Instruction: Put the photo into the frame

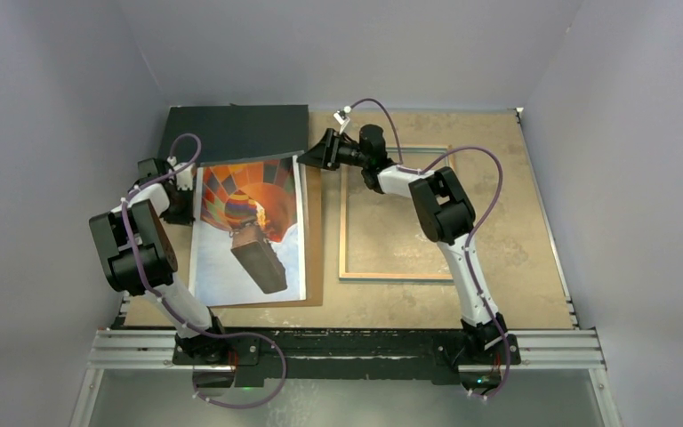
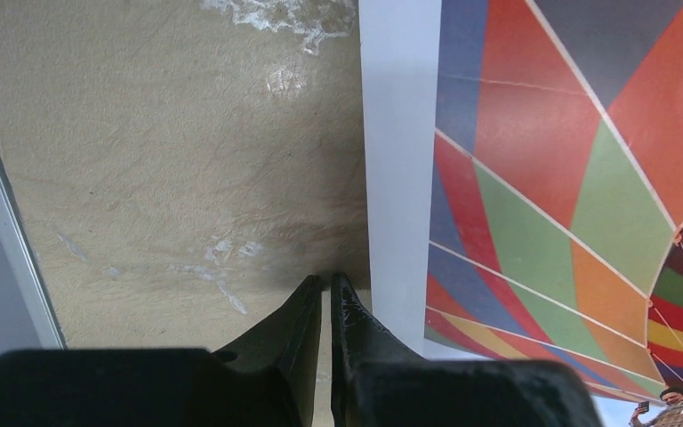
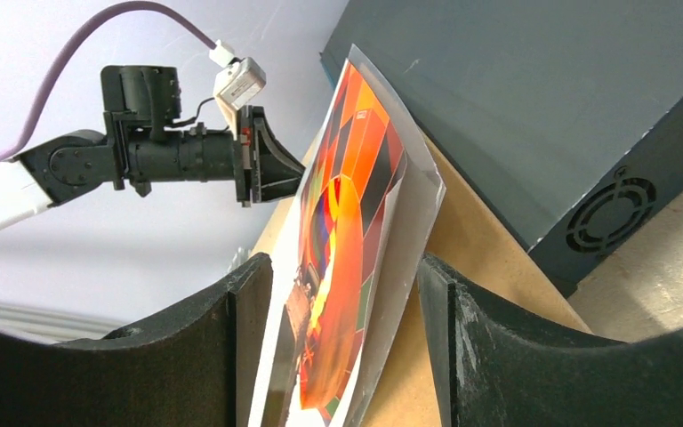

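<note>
Photo not in frame yet, both hands at its edges.
Photo (image 1: 249,222) lies on brown board (image 1: 313,267), left of the frame (image 1: 396,277); frame sits on the worktop (image 1: 498,222), middle bare. Right hand (image 3: 345,265) is spread, fingers either side of the photo's far right corner, which curls up off the board. Left hand (image 2: 325,283) is almost pressed together at the photo's left white border, no paper seen in the gap. Left to do: lift, carry over, seat. Dark box (image 1: 236,133) crowds the photo's far edge.
</note>
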Tool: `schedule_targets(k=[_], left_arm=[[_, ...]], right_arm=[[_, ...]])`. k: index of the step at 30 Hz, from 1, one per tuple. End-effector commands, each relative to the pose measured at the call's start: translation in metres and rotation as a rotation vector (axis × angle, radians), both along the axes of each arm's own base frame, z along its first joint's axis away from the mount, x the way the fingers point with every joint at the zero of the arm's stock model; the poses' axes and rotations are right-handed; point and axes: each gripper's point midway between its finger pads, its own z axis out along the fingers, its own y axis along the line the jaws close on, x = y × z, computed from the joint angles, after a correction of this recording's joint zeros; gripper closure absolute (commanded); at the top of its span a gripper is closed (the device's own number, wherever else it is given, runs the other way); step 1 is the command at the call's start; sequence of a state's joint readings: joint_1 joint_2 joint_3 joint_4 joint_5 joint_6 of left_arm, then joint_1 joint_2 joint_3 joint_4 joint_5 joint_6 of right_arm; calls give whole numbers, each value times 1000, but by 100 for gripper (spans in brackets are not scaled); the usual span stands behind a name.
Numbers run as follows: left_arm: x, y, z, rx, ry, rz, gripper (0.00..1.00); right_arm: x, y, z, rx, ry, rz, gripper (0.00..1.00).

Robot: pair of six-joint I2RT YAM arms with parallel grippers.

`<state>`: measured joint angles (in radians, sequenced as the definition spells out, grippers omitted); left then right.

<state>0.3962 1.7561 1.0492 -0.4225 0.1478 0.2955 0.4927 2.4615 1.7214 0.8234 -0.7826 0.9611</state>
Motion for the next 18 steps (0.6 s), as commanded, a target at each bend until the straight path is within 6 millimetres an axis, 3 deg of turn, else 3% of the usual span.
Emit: schedule_targets(k=[1, 8, 18], left_arm=[[-6, -7, -14, -17, 25, 5, 94], [-4, -8, -12, -19, 19, 4, 96], [-5, -12, -12, -29, 17, 2, 99]], right_arm=[[-12, -2, 68, 88, -125, 40, 38], [-30, -2, 63, 98, -94, 60, 46], [-55, 13, 43, 122, -21, 121, 49]])
